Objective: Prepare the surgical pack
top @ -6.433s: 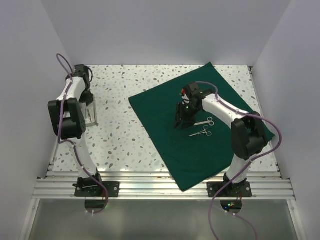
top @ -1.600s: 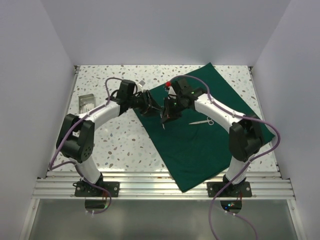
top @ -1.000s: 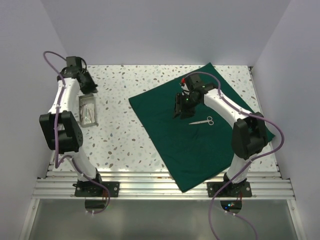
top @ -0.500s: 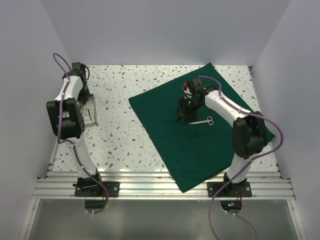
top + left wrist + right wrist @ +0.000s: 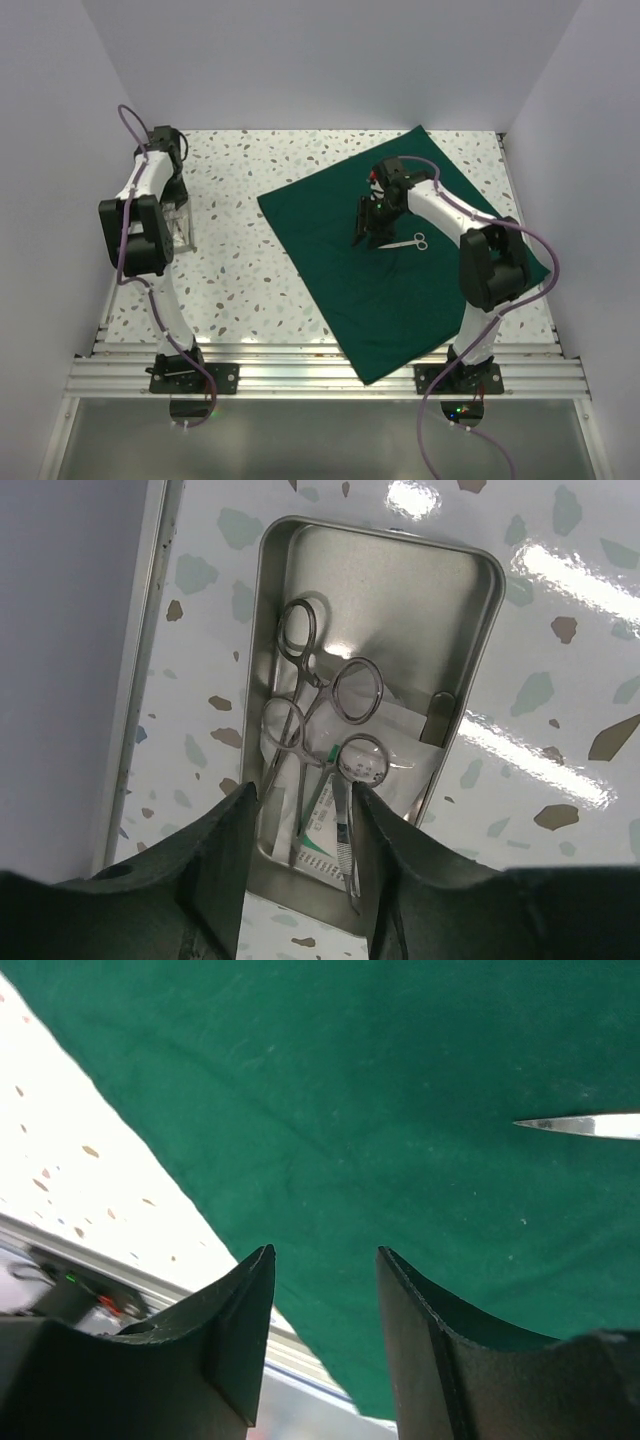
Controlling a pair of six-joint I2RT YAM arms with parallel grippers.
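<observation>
The dark green drape (image 5: 400, 290) lies flat on the right half of the table. One pair of silver scissors (image 5: 406, 243) rests on it; their tip shows in the right wrist view (image 5: 580, 1125). My right gripper (image 5: 365, 235) hovers open and empty over the drape (image 5: 330, 1090), just left of the scissors. The small steel tray (image 5: 183, 232) sits at the far left. In the left wrist view the tray (image 5: 480, 620) holds two ring-handled silver instruments (image 5: 318, 685) on a white packet (image 5: 400, 750). My left gripper (image 5: 302, 792) is open and empty above the tray's near end.
White walls close in the table on the left, back and right. A metal rail (image 5: 320, 375) runs along the near edge by the arm bases. The speckled tabletop (image 5: 240, 260) lies between the tray and the drape.
Earlier two instruments lay on the drape; now only the scissors do. My left arm reached to the drape and swung back to the tray. In the last half second little has moved.
</observation>
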